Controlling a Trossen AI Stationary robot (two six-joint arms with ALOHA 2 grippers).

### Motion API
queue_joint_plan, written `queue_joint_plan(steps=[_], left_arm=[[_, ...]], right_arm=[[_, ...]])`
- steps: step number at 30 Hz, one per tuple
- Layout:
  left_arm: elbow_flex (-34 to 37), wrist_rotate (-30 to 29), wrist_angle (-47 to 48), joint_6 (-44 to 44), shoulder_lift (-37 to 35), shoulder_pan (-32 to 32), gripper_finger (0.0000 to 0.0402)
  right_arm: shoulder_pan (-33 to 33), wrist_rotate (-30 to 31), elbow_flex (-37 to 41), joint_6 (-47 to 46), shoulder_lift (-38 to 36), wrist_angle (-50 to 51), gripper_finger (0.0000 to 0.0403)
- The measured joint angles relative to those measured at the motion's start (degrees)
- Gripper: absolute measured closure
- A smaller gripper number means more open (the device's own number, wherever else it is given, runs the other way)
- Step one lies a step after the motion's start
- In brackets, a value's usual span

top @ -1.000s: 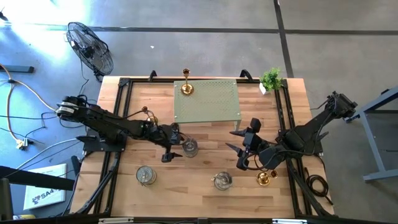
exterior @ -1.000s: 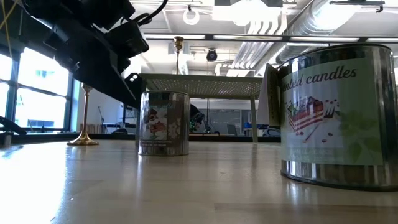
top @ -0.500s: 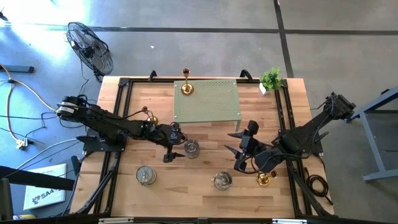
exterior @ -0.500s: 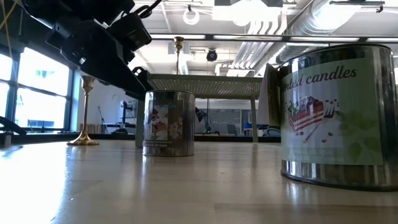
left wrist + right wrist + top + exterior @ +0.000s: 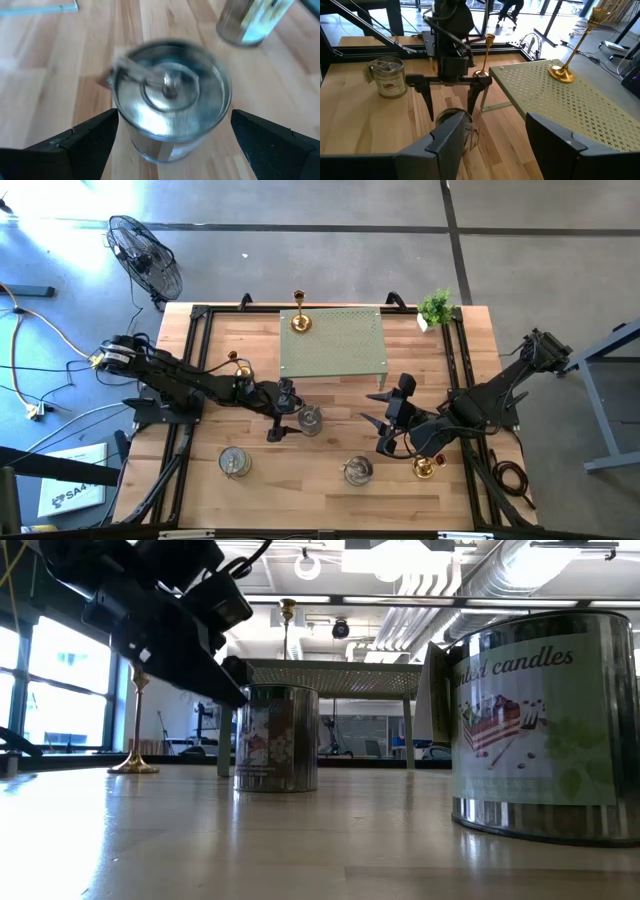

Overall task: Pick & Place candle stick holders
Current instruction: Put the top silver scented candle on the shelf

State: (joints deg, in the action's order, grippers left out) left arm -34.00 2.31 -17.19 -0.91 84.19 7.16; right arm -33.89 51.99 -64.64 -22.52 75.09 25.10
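Shifted rightward since a second ago, the left gripper (image 5: 281, 412) and the silvery candle tin (image 5: 310, 419) between its wide-open fingers are seen from above near the wooden surface (image 5: 330, 480) centre; the tin is straddled, not clamped. The right gripper (image 5: 392, 416), half-open and holding nothing, stays beside a brass candlestick holder (image 5: 425, 467).

At surface height, "candles" is read on the nearest tin (image 5: 535, 725).

The left wrist view shows the tin's lid (image 5: 170, 90).
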Motion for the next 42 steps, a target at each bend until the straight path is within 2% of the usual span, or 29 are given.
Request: queue_joint_plan(steps=[6, 24, 42], left_arm=[[0.0, 1.7, -3.8, 1.3, 3.4, 0.0, 0.0023], [-0.1, 4.4, -7.1, 6.4, 3.5, 0.0, 0.0023], [-0.1, 5.1, -8.6, 7.1, 5.2, 0.0, 0.0024]], right_arm=[[0.0, 0.1, 0.0, 0.0, 0.0, 0.0, 0.0199], [0.0, 0.1, 0.0, 0.5, 0.0, 0.0, 0.0199], [0.0, 0.1, 0.0, 0.4, -0.1, 0.0, 0.0199]])
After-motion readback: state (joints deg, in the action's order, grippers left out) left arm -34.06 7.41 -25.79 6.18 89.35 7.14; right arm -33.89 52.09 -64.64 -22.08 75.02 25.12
